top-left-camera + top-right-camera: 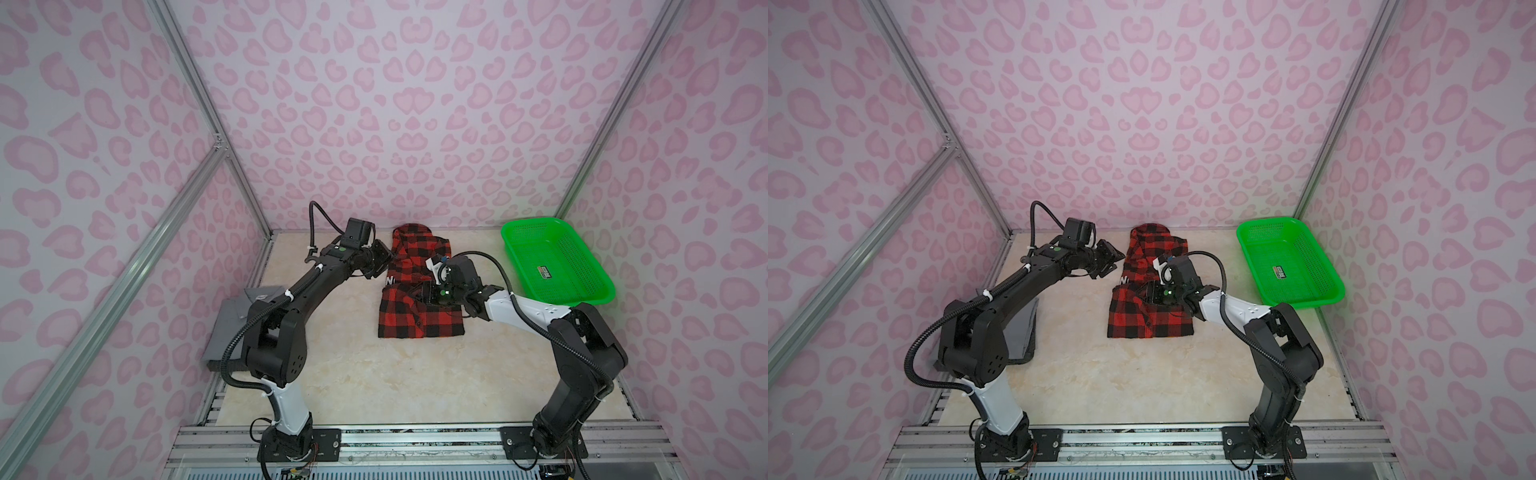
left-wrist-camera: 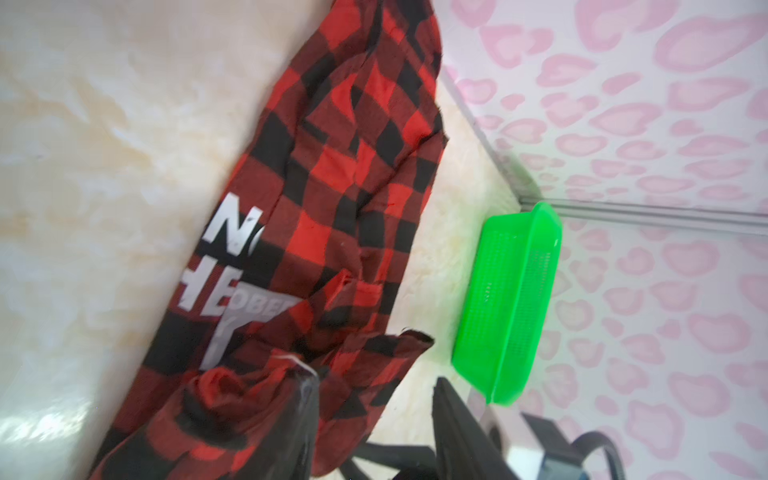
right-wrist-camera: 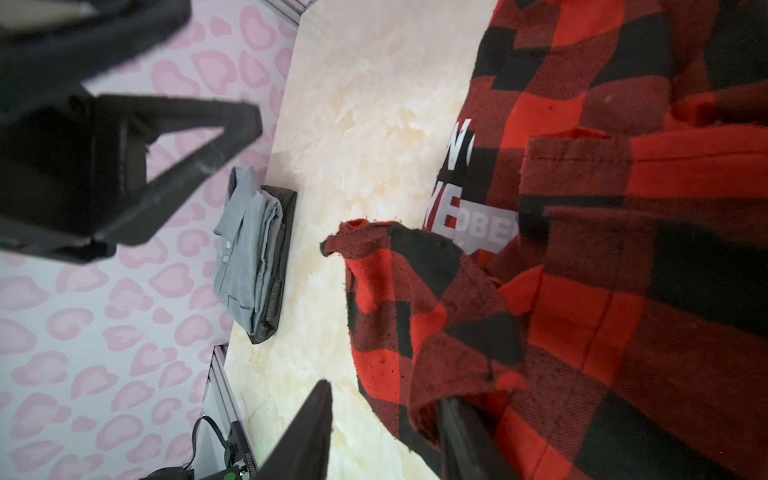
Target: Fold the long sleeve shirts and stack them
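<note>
Well, I had both claws at the red-and-black checked shirt, which lay rumpled and partly doubled over in the middle of the surface. My left claw hung at the shirt's edge, toward its far end. Through that arm's wrist camera the jaws stood apart. A bunched fold of check lay against one finger and did not reach the other, so nothing was clamped.

My right claw sat over the shirt's middle, near the left claw but not touching it. Its jaws were apart too. In its wrist view pale surface showed between the fingers, and a raised flap of the shirt leaned against one finger. I could not tell whether that flap was hooked on the finger or only resting there.

White block lettering showed on a dark panel of the shirt, just beside both claws. The grey shirt lay folded, buttons up, on a darker folded cloth, well apart from both claws and back by the left arm's elbow. The green basket stood beyond the right claw, on the side away from the left claw, apart from the checked shirt.
</note>
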### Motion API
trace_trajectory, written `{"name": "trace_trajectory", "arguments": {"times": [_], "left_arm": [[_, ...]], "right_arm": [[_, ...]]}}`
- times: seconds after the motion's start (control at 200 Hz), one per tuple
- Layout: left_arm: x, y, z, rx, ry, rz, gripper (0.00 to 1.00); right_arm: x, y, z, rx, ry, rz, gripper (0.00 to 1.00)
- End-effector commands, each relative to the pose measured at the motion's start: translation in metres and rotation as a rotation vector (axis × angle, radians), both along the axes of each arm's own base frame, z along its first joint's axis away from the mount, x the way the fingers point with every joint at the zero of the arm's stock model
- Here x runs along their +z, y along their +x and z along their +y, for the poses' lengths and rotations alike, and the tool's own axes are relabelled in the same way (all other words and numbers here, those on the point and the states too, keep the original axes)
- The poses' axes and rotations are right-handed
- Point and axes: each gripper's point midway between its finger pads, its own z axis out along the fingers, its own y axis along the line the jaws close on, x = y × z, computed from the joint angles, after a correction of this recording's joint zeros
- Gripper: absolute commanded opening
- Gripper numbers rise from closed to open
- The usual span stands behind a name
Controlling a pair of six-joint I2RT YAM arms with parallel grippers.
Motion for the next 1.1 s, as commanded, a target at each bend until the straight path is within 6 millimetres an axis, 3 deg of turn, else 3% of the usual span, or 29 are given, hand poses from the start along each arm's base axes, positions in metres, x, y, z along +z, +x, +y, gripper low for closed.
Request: {"name": "trace_trajectory", "arguments": {"times": [0.0,0.07,0.09,0.14,0.245,0.4,0.73,1.095], "left_arm": [[-0.022,-0.02,0.019,-0.053,0.124,0.002,0.47],[-0.03,-0.027,0.025,-0.068,0.16,0.002,0.47],[-0.042,-0.034,0.028,-0.076,0.178,0.022,0.47],[-0.05,-0.04,0.031,-0.095,0.195,0.026,0.46],[-0.067,-0.051,0.037,-0.122,0.233,0.036,0.45],[-0.084,-0.052,0.039,-0.128,0.253,0.06,0.45],[-0.082,-0.026,0.023,-0.143,0.214,0.032,0.42],[-0.08,0.0,0.01,-0.159,0.193,-0.007,0.4]], "right_arm": [[-0.01,0.006,-0.003,-0.006,-0.053,-0.02,0.34],[-0.014,0.008,-0.005,-0.001,-0.078,-0.019,0.3],[-0.014,0.009,-0.005,0.0,-0.082,-0.019,0.29],[-0.015,0.011,-0.006,-0.001,-0.08,-0.019,0.25],[-0.015,0.015,-0.01,-0.007,-0.081,-0.026,0.13],[-0.011,0.021,-0.015,0.004,-0.076,-0.053,0.0],[-0.022,0.045,-0.039,-0.038,-0.044,-0.032,0.0],[-0.056,0.055,-0.036,-0.032,-0.086,0.041,0.02]]}}
